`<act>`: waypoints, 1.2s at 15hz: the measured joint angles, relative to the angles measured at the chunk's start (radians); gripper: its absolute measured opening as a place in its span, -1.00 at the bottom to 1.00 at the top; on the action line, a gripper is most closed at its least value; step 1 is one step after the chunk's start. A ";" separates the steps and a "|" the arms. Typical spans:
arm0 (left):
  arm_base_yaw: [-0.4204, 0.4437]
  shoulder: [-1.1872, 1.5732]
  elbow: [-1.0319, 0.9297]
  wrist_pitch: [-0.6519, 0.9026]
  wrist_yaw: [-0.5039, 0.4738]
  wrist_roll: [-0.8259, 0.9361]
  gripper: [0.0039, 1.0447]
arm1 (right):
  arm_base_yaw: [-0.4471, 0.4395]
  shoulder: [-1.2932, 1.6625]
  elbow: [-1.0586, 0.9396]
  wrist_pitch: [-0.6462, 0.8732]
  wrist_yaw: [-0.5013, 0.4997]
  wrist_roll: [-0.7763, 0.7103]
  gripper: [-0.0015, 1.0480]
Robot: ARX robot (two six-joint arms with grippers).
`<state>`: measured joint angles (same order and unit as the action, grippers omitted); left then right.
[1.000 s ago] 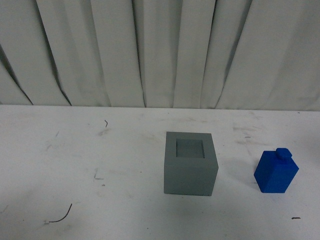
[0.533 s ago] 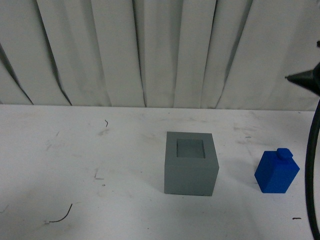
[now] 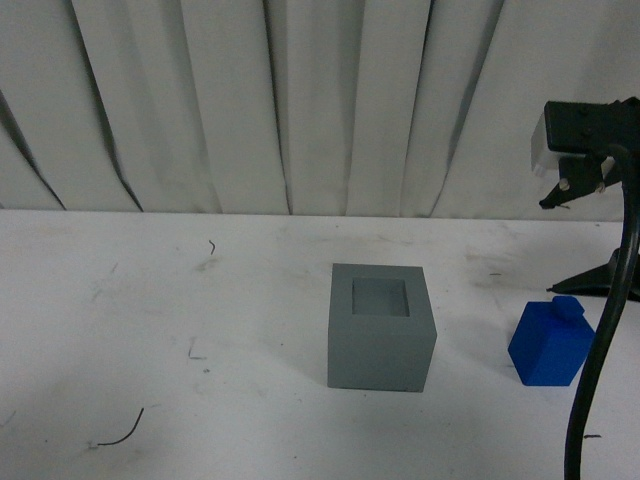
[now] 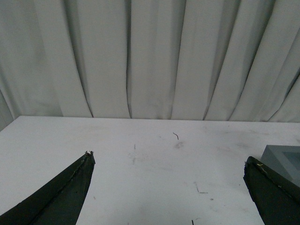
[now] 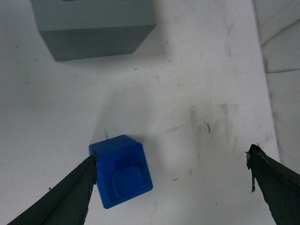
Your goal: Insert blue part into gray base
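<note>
The gray base point(image 3: 381, 327) stands mid-table with its square recess facing up. The blue part point(image 3: 551, 340) stands to its right, stud on top. My right arm point(image 3: 585, 130) hangs above the blue part. In the right wrist view my right gripper point(image 5: 171, 161) is open and empty above the table. The blue part point(image 5: 121, 171) lies under one fingertip point(image 5: 90, 164), off to one side of the gap, and the gray base point(image 5: 93, 26) shows beyond it. My left gripper point(image 4: 168, 158) is open and empty, with a corner of the gray base point(image 4: 287, 157) by one finger.
A white pleated curtain point(image 3: 300, 100) closes off the back of the white table point(image 3: 150, 300). A black cable point(image 3: 600, 380) from the right arm hangs down in front of the blue part's right side. Small dark scraps point(image 3: 125, 432) lie on the table at the front left.
My right arm has come into the front view from the right and moved in above the blue part. Both blocks have stayed in place.
</note>
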<state>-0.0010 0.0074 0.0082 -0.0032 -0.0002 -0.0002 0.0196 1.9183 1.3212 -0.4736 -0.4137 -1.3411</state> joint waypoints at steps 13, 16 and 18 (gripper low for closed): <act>0.000 0.000 0.000 0.000 0.000 0.000 0.88 | 0.019 0.236 0.119 -0.139 0.175 -0.225 0.88; 0.000 0.000 0.000 0.000 0.000 0.000 0.88 | 0.021 0.270 0.154 -0.175 0.186 -0.224 0.88; 0.000 0.000 0.000 0.000 0.000 0.000 0.88 | 0.033 0.275 0.175 -0.214 0.226 -0.227 0.88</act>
<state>-0.0010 0.0074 0.0082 -0.0029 -0.0002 -0.0002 0.0528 2.1933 1.4960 -0.6876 -0.1879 -1.5684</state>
